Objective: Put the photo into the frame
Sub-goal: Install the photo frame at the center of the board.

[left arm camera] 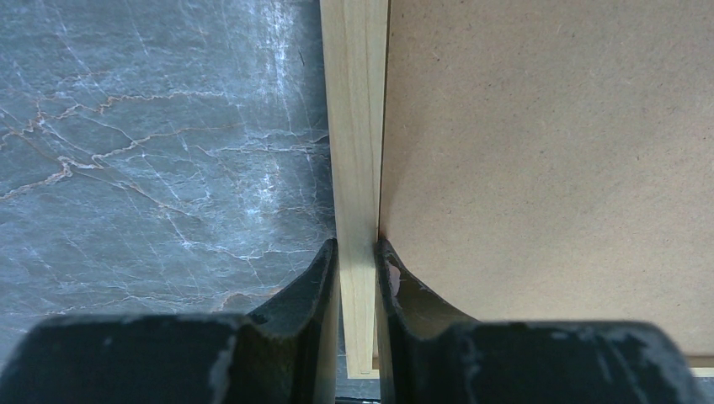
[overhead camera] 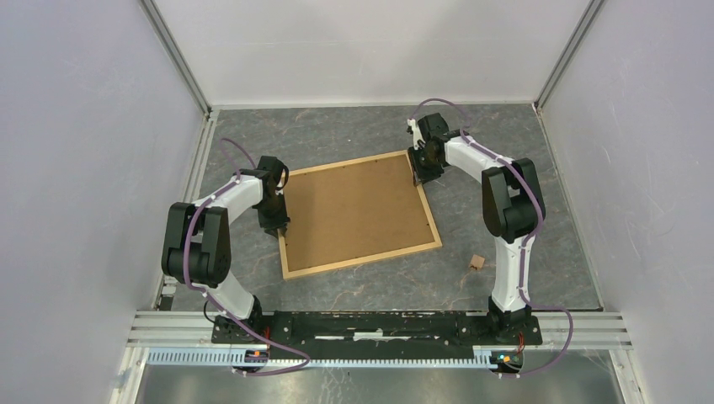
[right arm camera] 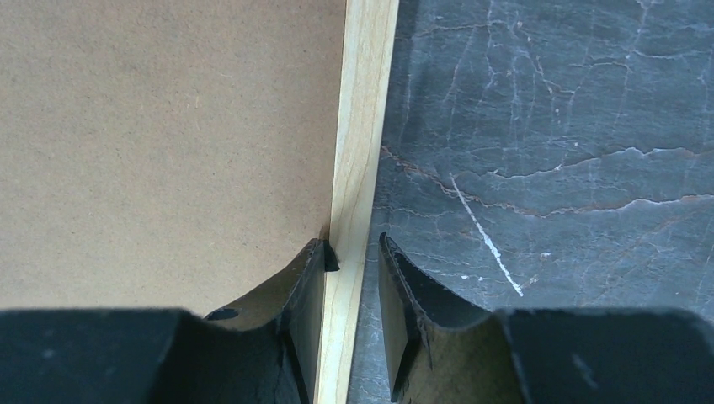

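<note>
**Frame on the counter, seen from above and from both wrists.** The frame (overhead camera: pixel 362 258) lay flat and back-up on the grey marbled counter (overhead camera: pixel 337 135). Its light wooden rim enclosed a brown fibreboard panel (overhead camera: pixel 354 210) that filled the opening. My left jaws, set narrow, clamped the left strip (left arm camera: pixel 354 126) close to its middle, one finger (left arm camera: pixel 318 278) on the outer face. My right jaws straddled the right strip (right arm camera: pixel 362 126) near the far corner, slightly parted: the inner finger (right arm camera: pixel 307 278) touched wood, the outer finger (right arm camera: pixel 400 278) stood just off it. A small wooden block (overhead camera: pixel 476 263) lay near my right arm.
</note>
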Available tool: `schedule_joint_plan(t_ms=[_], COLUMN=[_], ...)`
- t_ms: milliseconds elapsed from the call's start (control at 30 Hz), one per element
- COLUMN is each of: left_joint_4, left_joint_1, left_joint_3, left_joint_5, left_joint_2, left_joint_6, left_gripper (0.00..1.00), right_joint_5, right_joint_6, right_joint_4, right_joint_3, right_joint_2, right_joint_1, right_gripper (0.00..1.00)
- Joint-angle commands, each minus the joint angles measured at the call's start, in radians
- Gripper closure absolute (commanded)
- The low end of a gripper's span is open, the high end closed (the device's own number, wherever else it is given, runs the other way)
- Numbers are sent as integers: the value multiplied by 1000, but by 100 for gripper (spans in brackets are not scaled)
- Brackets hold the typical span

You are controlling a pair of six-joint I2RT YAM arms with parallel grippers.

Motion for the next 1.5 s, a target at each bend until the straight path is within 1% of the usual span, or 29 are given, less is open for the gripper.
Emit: schedule_joint_plan(t_ms=[0, 133, 233, 333, 433, 567, 733, 933, 1200, 1467], left_joint_4=[10, 10, 10, 4, 5, -15, -40, -28, -10, -4], left_joint_1=[-6, -6, -7, -7, -9, -8, -8, -8, -8, -8], left_joint_3=[6, 9, 9, 13, 15, 29, 34, 28, 10, 6], left_joint_5=[-24, -22, -23, -36, -42, -22, -15, -28, -40, -41], left_joint_2=[-26, -24, -16, -7, -14, -23, -27, -20, -14, -12], left_joint_6=[49, 47, 47, 49, 43, 34, 19, 17, 22, 27], left_gripper=[98, 98, 98, 98, 98, 98, 98, 98, 98, 98], right_joint_5=[73, 17, -21, 47, 121, 151, 186, 182, 203, 167], right_joint_6=[-9, -14, -20, -33, -52, -64, -61, -50, -48, -46], right_joint_4=[-11, -18, -39, -51, -110, -155, -160, -172, -171, -167], right_joint_3=[-26, -7, 15, 24, 66, 108, 128, 157, 170, 188], right_joint_2=[29, 36, 4, -65, -60, -19, -13, 23, 64, 27], right_joint_1=[-5, -6, -3, -1, -2, 11, 43, 57, 72, 68], right_gripper=[65, 64, 61, 56, 53, 53, 53, 58, 60, 60])
